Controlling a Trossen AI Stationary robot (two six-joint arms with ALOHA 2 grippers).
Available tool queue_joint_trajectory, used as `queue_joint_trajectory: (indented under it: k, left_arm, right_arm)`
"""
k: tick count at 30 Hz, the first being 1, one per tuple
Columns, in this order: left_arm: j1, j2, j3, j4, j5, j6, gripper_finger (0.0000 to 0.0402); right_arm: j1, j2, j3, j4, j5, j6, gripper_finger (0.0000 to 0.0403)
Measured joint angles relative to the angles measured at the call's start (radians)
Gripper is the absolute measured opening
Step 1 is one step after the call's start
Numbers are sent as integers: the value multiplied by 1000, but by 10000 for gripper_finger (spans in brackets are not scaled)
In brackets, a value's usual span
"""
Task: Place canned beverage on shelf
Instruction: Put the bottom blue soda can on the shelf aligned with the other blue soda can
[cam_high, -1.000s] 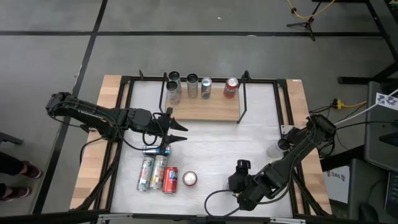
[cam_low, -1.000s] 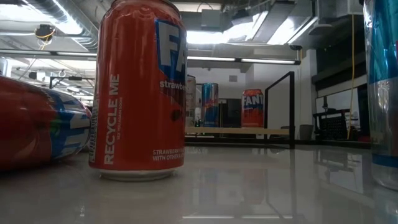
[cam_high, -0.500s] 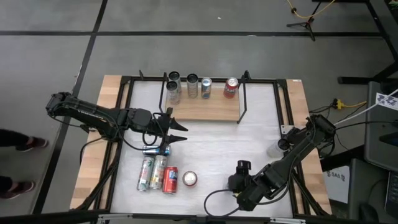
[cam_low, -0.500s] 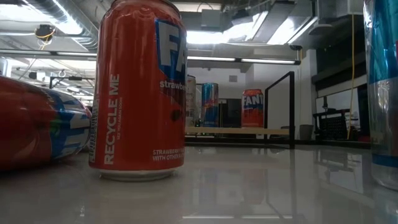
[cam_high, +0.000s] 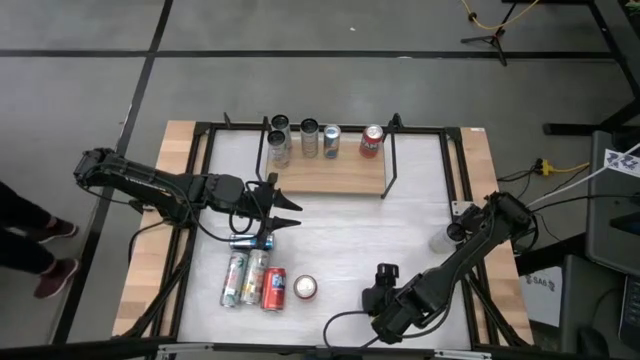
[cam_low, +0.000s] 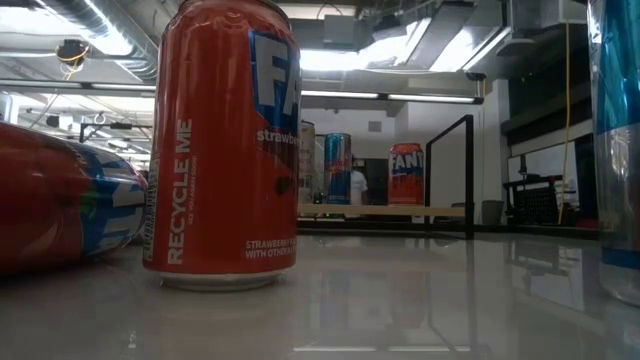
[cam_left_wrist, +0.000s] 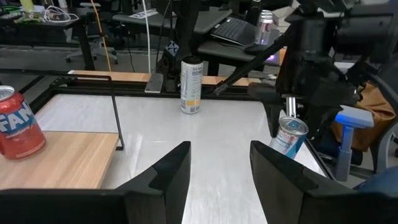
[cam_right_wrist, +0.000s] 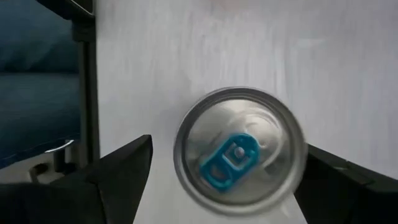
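The shelf (cam_high: 330, 172), a light-wood board with black rod uprights, stands at the far middle of the table and carries several upright cans (cam_high: 309, 138). One upright can with a blue tab (cam_right_wrist: 239, 152) stands near the table's front edge, right of centre. My right gripper (cam_high: 384, 274) hangs over it, pointing steeply down and open. Its two fingers (cam_right_wrist: 118, 171) stand on either side of the can's top without touching it. The same can shows below that gripper in the left wrist view (cam_left_wrist: 290, 135). My left gripper (cam_high: 296, 214) waits open and empty left of centre, in front of the shelf.
Several cans (cam_high: 255, 276) lie near the front left, beside an upright red can (cam_high: 305, 288) and a blue can (cam_high: 248, 241) under my left gripper. A tall pale can (cam_high: 440, 240) stands at the right. A person's legs (cam_high: 40, 262) show beyond the table's left edge.
My right gripper has sunk toward the blue-tabbed can and drifted slightly toward the table's near edge, still open. The person's legs left of the table have shifted.
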Motion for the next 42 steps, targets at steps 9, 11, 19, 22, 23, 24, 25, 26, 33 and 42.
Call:
queue_joint_trajectory:
  k: [9, 11, 19, 22, 23, 24, 25, 26, 33, 42]
  left_arm:
    - [0, 0, 0, 0, 0, 0, 158]
    - [0, 0, 0, 0, 0, 0, 158]
    - [0, 0, 0, 0, 0, 0, 158]
    - [0, 0, 0, 0, 0, 1, 158]
    - [0, 0, 0, 0, 0, 3, 158]
    - [0, 0, 0, 0, -1, 3, 158]
    - [0, 0, 0, 0, -4, 3, 158]
    - [0, 0, 0, 0, -8, 3, 158]
    - [2, 0, 0, 3, -27, 3, 158]
    - [1, -89, 0, -7, -27, 4, 158]
  right_arm:
    - [0, 2, 0, 15, 13, -7, 313]
    - [0, 2, 0, 15, 13, -8, 291]
    - [-9, 2, 0, 16, 14, -10, 215]
    - [-32, -4, 0, 15, -11, -29, 215]
    - [-45, -5, 0, 14, -21, -47, 215]
    - [-60, -6, 3, 10, -32, -71, 215]
    - [-75, -8, 10, -6, -41, -99, 217]
    - [-94, -9, 18, -21, -49, -128, 221]
    - [-263, -13, 76, -89, -167, -409, 229]
    - [-484, -13, 180, -140, -232, -683, 227]
